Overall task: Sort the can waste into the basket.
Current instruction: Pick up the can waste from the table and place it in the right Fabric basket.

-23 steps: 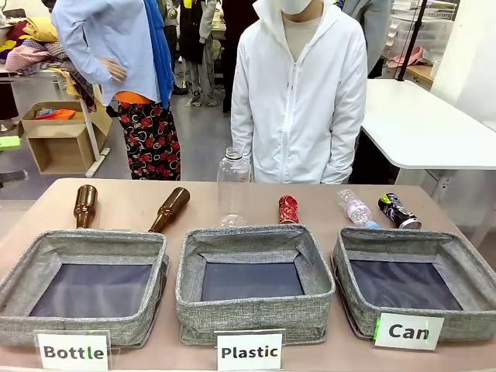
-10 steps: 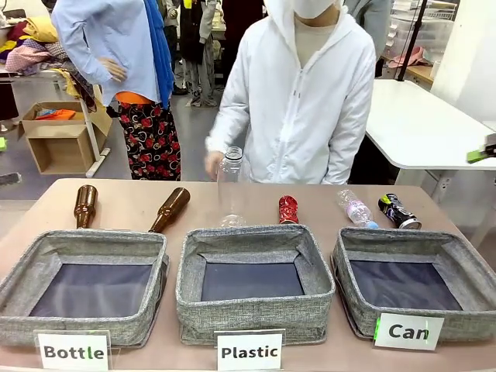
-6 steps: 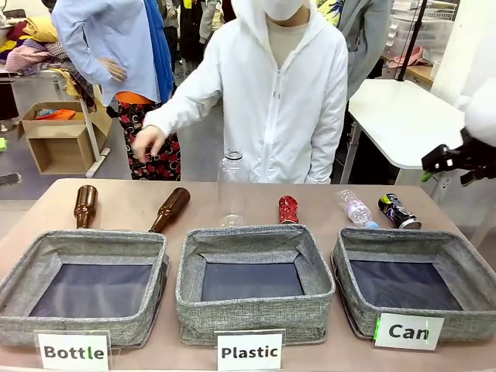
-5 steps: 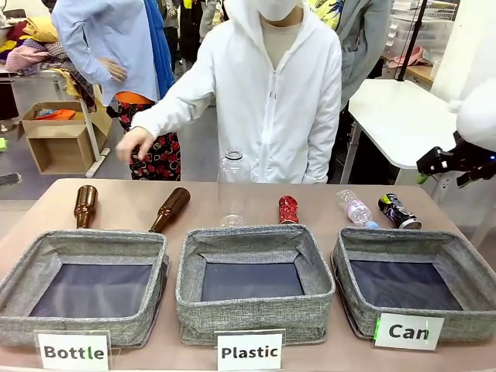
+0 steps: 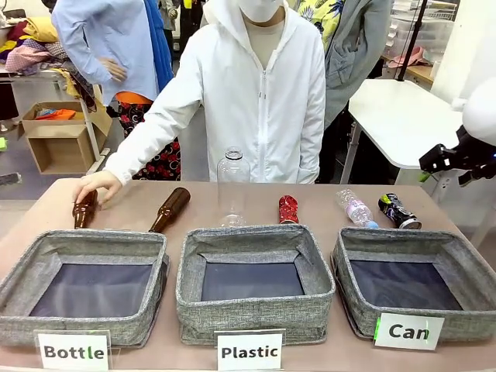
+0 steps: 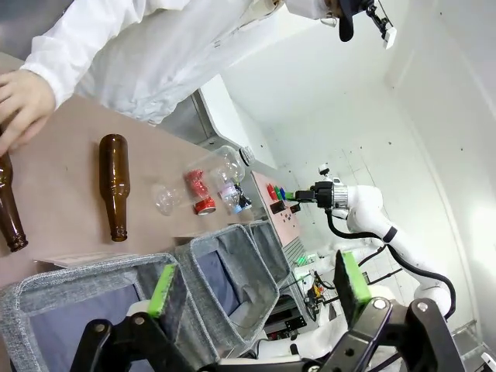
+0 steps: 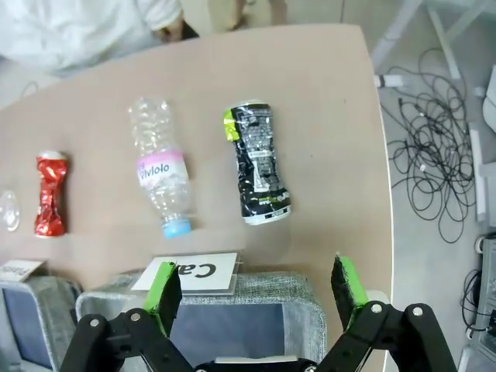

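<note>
From the front, the rim of the Plastic basket (image 5: 256, 235) is just in front of the near end of the red can (image 5: 288, 209), and the right gripper (image 5: 446, 163) is probably cut off at the edge. Both cans lie on the surface (image 5: 128, 205), long axes toward the baskets. The black can (image 5: 398, 211) is just behind the Can basket (image 5: 403, 240). On the left gripper (image 6: 256, 283) and the right, jaws stand apart, empty.

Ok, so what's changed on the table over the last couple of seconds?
The person's hand reached toward the robot's left and now rests on the far end of the outer brown bottle. The right gripper came in above the table's right side, jaws open and empty. The red can, black can, other bottles, Can basket and other baskets have not moved.
</note>
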You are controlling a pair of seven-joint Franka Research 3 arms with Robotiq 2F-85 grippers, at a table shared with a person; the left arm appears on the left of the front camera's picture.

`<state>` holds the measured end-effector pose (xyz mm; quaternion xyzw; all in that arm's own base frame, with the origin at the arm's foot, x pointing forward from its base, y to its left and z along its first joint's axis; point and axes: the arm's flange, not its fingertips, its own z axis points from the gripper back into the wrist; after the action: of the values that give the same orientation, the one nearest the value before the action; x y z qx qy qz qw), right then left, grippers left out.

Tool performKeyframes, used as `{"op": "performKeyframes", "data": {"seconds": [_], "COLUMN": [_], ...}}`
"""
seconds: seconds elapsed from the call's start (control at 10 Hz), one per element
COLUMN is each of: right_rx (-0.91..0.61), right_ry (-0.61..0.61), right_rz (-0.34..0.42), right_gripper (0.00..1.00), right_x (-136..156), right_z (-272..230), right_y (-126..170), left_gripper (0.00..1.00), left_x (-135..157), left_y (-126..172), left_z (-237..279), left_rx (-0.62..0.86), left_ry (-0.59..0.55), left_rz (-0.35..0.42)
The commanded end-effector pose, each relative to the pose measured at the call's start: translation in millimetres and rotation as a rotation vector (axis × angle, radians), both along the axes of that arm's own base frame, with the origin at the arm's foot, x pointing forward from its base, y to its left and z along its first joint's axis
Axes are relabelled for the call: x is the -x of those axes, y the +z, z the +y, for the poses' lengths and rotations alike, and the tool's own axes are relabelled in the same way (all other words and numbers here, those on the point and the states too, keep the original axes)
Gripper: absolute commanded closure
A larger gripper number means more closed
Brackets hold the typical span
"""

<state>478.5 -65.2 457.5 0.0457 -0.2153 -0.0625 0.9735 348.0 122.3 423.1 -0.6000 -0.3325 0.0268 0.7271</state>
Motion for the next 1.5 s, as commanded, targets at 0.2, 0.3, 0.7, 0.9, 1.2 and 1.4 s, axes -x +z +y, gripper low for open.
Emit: {"op": "performKeyframes", "data": {"seconds": [0.2, 0.3, 0.7, 0.9, 1.2, 1.4], "right_rx": [0.009, 0.017, 0.048, 0.058, 0.071, 0.089], "right_ry": [0.064, 0.071, 0.101, 0.098, 0.090, 0.080], "right_rz": [0.076, 0.113, 0.248, 0.334, 0.410, 0.444], "right_gripper": [0.00, 0.00, 0.00, 0.00, 0.00, 0.00], "right_x": [-58, -72, -120, -137, -158, -165], "right_z": [6, 8, 18, 19, 20, 22], "right_y": [-19, -31, -79, -101, -125, -140], "left_gripper": [0.00, 0.00, 0.00, 0.00, 0.00, 0.00], "left_x": [2, 2, 2, 0, 134, 203], "left_y": [0, 0, 0, 0, 47, 53], "left_z": [2, 2, 2, 0, 5, 11], "left_rx": [-0.007, -0.007, -0.007, 0.000, -0.102, -0.097], "left_ry": [-0.013, -0.013, -0.013, 0.000, -0.115, -0.196], "left_rz": [-0.018, -0.018, -0.018, 0.000, -0.081, -0.184]}}
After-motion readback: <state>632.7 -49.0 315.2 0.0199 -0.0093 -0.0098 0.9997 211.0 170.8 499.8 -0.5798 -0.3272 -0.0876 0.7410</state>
